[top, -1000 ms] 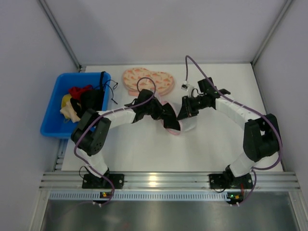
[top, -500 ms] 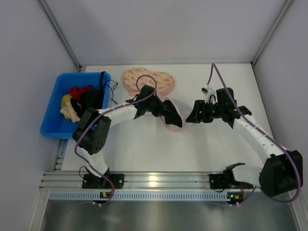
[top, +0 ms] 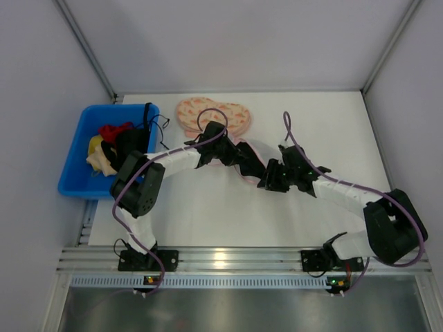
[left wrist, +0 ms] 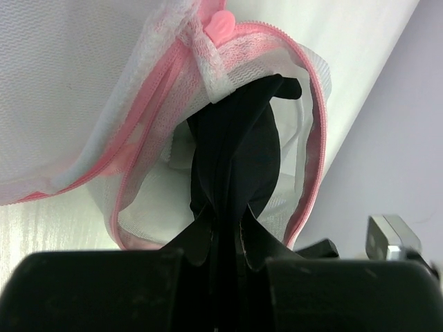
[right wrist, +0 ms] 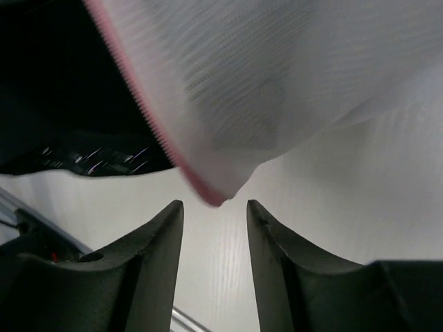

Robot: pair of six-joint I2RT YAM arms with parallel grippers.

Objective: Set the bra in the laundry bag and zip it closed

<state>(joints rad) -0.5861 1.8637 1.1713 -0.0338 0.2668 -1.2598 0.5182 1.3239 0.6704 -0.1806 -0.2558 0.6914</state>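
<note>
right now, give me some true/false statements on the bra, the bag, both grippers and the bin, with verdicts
1. The left gripper pinches the black bra. True.
2. The laundry bag is zipped closed. False: its mouth gapes open, with the bra hanging into it.
3. The right gripper is clamped on the bag's pink rim. False: its jaws stand apart, and the rim's corner sits just ahead of the fingertips, ungripped.
4. A blue bin holding clothes sits at the table's left edge. True.
5. The heart-shaped piece lies inside the bin. False: it lies on the table, behind the bag.
</note>
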